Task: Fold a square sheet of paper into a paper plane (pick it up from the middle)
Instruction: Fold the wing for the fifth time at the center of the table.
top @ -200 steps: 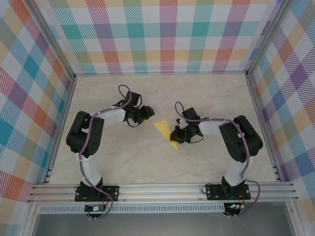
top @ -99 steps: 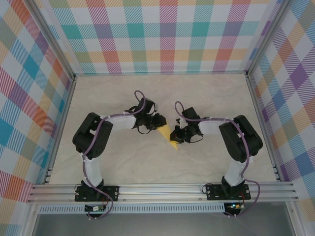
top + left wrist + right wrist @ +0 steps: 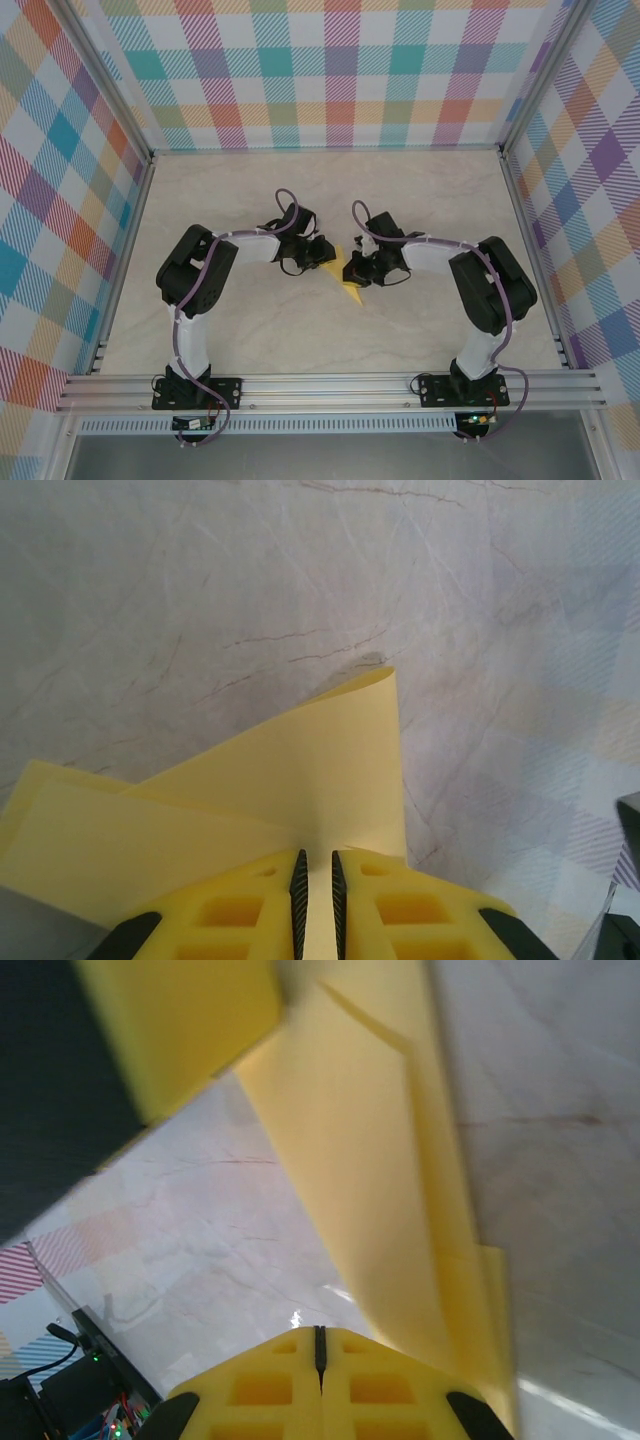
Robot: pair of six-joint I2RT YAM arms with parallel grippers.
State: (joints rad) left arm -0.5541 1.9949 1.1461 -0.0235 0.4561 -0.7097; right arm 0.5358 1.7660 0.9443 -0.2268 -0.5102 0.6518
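yellow paper, folded to a triangle, lies on the table between both arms. the left gripper has come across and now has its raised flap between its open fingers. the right gripper is pressed together beside it, so the next fold seems to begin.

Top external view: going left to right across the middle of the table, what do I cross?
In order: left arm's elbow → left gripper → folded yellow paper → right gripper → right arm's elbow.
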